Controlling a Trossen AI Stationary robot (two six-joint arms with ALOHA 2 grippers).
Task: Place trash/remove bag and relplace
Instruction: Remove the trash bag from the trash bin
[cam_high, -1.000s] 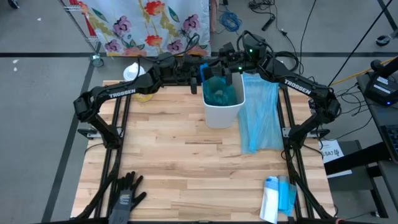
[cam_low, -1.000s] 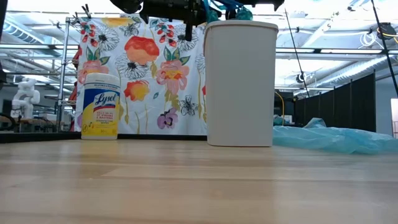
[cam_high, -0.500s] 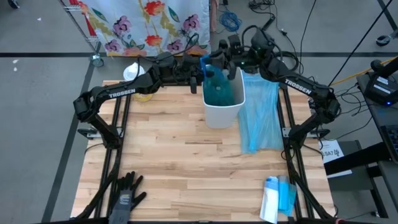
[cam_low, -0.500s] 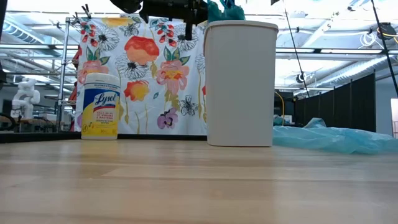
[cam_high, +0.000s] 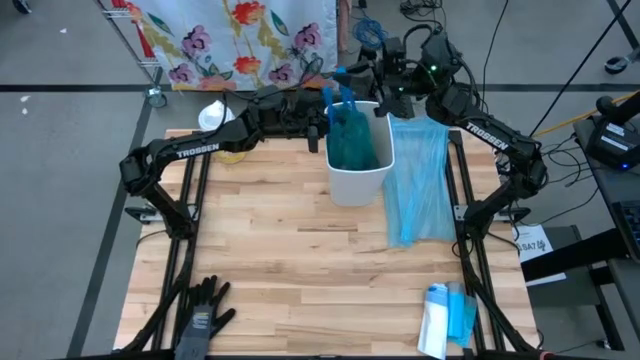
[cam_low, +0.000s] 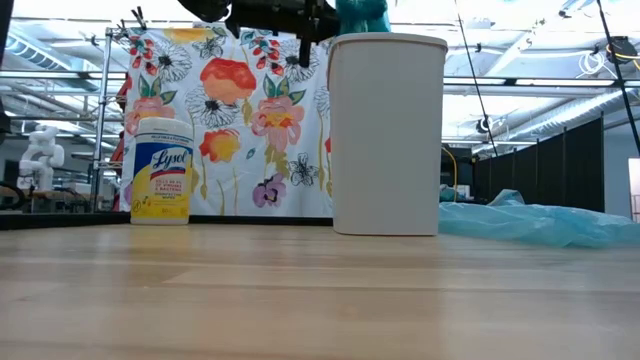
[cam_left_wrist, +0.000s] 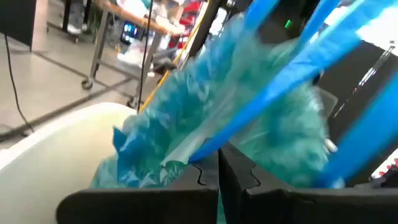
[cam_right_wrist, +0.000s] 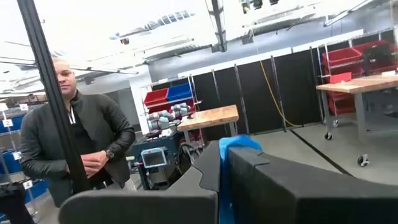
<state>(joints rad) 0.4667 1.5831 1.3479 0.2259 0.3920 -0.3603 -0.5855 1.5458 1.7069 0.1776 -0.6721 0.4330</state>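
Lifting the full bag out of the bin

Both grippers, left gripper (cam_high: 322, 112) and right gripper (cam_high: 378, 72), have fingers closed on the teal trash bag's (cam_high: 350, 140) blue drawstrings above the white bin (cam_high: 358, 180) (at the worktop's far edge); best raise both evenly, straight up, so the bin stays put.

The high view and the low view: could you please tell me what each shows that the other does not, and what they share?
Only the high view shows the black glove at the table's near left corner, the white-and-blue packet at its near right, and the right claw shut on the bag's blue drawstring behind the bin. Only the low view shows the Lysol canister label and the room behind. Both show the white bin, the teal bag rising out of it, the loose blue bags beside it, and the floral cloth.
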